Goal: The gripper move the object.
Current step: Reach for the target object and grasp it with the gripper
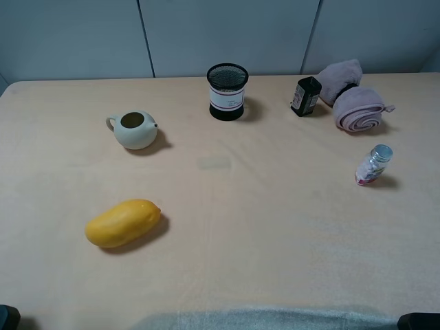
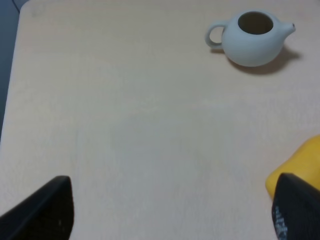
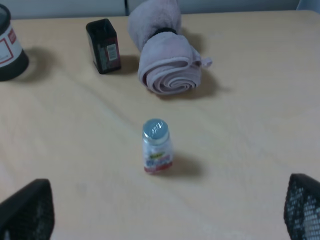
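The object, a small clear bottle [image 1: 373, 166] with a silver cap and pink-red label, stands upright on the right of the table. It also shows in the right wrist view [image 3: 157, 146], ahead of my right gripper [image 3: 165, 215], whose black fingers are spread wide and empty, well short of it. My left gripper [image 2: 170, 210] is open and empty over bare table, with the yellow mango [image 2: 299, 170] beside one finger. In the exterior high view only corners of the arms show at the bottom edge.
A white teapot [image 1: 134, 128] sits at the left, the yellow mango [image 1: 122, 223] in front of it. A black mesh cup [image 1: 227, 91], a dark square bottle [image 1: 305, 96] and a rolled pink towel [image 1: 354, 100] stand along the back.
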{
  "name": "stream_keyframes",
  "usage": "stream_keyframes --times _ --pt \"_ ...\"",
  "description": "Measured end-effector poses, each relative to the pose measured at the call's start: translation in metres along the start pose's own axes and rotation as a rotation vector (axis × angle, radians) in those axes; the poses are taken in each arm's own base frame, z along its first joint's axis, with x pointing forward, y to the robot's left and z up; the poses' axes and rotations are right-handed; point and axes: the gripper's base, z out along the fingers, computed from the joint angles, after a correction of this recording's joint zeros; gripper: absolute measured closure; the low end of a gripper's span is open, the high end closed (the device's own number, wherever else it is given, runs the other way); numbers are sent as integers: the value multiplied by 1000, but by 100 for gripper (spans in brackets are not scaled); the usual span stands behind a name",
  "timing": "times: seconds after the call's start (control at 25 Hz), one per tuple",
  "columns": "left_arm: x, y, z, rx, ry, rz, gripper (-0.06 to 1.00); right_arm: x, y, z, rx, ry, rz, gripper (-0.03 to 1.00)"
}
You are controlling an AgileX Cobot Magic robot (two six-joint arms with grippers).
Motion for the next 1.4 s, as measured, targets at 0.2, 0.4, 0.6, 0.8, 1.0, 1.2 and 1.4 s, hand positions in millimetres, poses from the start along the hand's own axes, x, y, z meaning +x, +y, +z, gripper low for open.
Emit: stream_keyframes --times 0.2,0.4,0.6,0.8,1.0,1.2,1.4 --pt "0 0 0 0 0 0 15 -24 0 16 1 80 7 28" --pt "0 0 0 0 0 0 15 -46 0 38 3 183 8 28" --pt "0 0 0 0 0 0 15 -62 0 69 6 308 8 28" --pt "0 0 0 0 0 0 15 -76 0 101 8 422 9 28" --pt "0 0 0 0 0 0 15 -84 0 132 11 524 21 28" --pt "0 0 0 0 0 0 15 -79 0 161 21 625 44 28" --pt "0 0 0 0 0 0 15 -69 0 185 26 717 65 28"
